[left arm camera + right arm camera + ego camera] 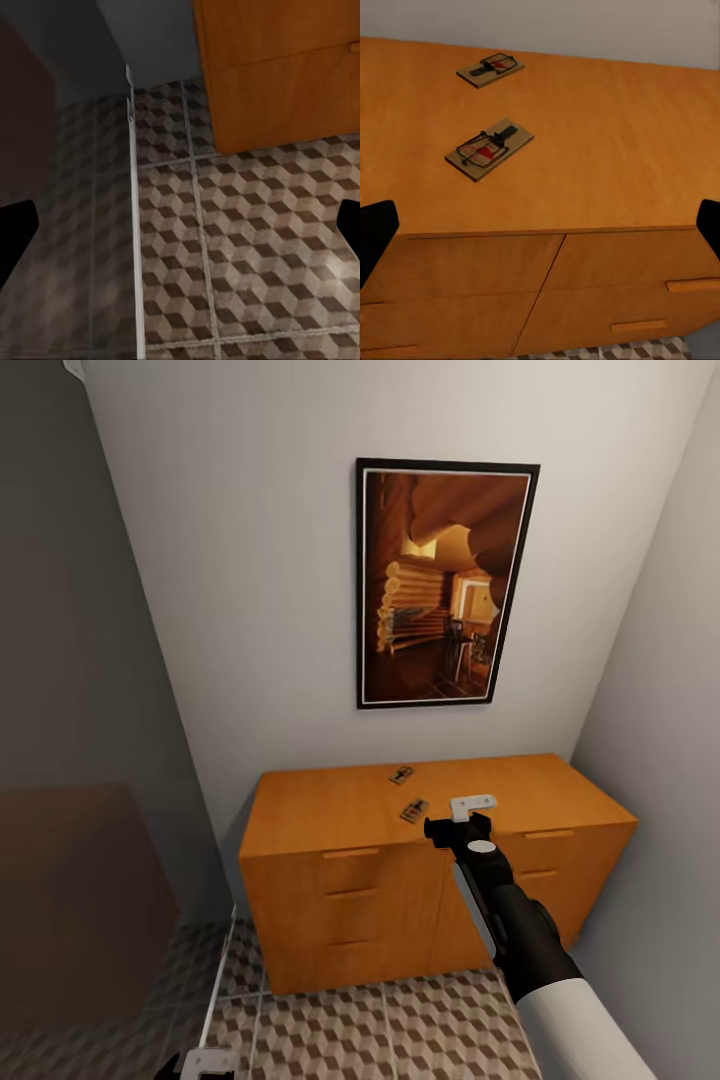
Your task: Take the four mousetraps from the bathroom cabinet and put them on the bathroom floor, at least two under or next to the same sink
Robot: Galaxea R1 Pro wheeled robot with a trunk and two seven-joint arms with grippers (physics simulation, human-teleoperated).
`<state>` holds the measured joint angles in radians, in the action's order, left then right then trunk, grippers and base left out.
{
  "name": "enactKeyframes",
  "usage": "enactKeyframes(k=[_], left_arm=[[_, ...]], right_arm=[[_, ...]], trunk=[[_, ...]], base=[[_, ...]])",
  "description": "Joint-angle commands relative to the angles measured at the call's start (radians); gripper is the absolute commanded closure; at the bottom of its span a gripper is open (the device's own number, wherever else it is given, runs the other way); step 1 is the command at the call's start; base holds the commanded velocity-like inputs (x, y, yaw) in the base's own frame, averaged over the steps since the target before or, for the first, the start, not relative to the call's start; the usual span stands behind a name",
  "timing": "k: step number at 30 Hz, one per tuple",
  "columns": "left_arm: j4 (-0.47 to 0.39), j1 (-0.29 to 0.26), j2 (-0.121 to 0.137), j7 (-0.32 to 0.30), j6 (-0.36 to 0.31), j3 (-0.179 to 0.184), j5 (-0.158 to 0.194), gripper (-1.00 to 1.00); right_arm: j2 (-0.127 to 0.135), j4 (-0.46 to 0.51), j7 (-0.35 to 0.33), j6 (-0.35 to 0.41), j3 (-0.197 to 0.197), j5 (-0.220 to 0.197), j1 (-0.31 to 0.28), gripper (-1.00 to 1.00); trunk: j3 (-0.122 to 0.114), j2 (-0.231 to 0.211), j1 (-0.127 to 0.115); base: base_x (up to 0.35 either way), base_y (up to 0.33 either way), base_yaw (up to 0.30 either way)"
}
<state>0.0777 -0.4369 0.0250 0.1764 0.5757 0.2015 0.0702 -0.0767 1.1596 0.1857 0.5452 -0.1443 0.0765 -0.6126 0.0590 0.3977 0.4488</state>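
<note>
Landmark: cabinet (400, 860), orange-brown, against the white back wall, in a narrow alcove.

- Two mousetraps on the cabinet top. Near mousetrap (489, 148) lies flat, a little back from the front edge, over the seam between the drawer columns. Far mousetrap (490, 69) sits behind it, close to the back edge by the wall. They are apart, not touching.
- Right gripper (459, 826) hovers at the cabinet's front edge, just beside the near mousetrap on its right, holding nothing. Fingers spread wide in the right wrist view, tips at both sides of frame; the top between them is bare.
- Left gripper (180, 225) is low, over the bathroom floor (247, 247) in front of the cabinet's left corner. Fingers wide apart, nothing between them.
- Room: open tile in front of the cabinet. Right wall close to the cabinet's right end. Thin white vertical strip (135, 225) and a grey panel left of the cabinet.
- Framed picture (445, 582) on the wall above the cabinet.
</note>
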Motion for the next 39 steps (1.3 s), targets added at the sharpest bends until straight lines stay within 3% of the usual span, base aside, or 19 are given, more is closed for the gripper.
enactKeyframes(k=[1,22,39], left_arm=[[0.004,-0.002,0.000,0.002,0.006,0.009,0.007,-1.00],[0.004,-0.002,0.000,0.002,0.006,0.009,0.007,-1.00],[0.004,-0.002,-0.001,0.002,0.006,0.009,0.007,-1.00]], right_arm=[[0.000,0.001,0.001,0.008,-0.001,0.008,-0.001,-1.00],[0.002,0.000,0.001,0.007,-0.001,0.008,-0.001,-1.00],[0.002,-0.003,0.000,0.007,-0.001,0.008,-0.001,-1.00]], trunk=[[0.002,0.002,0.001],[0.002,0.002,0.001],[0.002,0.002,0.001]], base=[[0.282,0.153,0.000],[0.073,0.043,-0.002],[0.063,0.079,-0.176]])
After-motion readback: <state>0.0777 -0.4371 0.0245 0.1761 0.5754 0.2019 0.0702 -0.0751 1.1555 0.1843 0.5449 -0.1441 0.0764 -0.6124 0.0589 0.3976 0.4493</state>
